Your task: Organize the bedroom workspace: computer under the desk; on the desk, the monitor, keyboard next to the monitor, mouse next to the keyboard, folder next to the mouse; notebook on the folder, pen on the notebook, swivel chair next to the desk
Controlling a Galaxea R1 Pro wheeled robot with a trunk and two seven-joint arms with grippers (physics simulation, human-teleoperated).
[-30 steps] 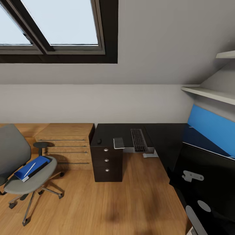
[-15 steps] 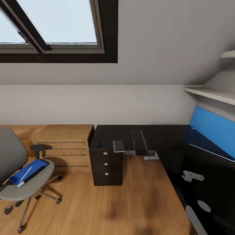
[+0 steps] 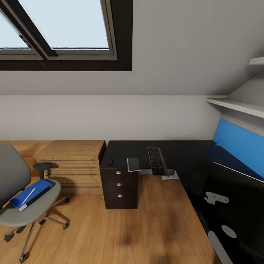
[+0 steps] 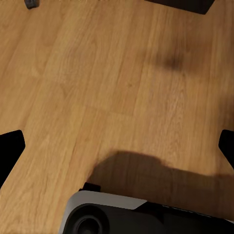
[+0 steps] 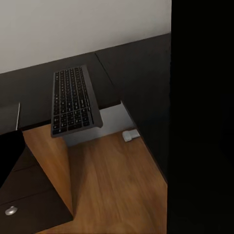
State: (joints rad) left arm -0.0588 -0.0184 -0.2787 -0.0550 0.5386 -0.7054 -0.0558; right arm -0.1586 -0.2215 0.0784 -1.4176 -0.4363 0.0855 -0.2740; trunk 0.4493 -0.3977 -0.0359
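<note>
The grey swivel chair stands at the left on the wood floor. The blue folder lies on its seat with a thin white pen across it. On the black desk lie the dark mouse, the grey notebook and the keyboard; notebook and keyboard overhang the front edge. My left gripper hangs open over bare floor. One black finger of my right gripper shows, and a black slab hides its other side. The computer is out of view.
A black drawer unit stands under the desk's left end, with low oak drawers beside it. A glossy black surface fills the lower right below a blue wall panel and white shelves. Open floor lies ahead.
The whole view shifted a little before half a second ago, so the camera moved; the chair now sits further left in the picture. None of the things has moved.
</note>
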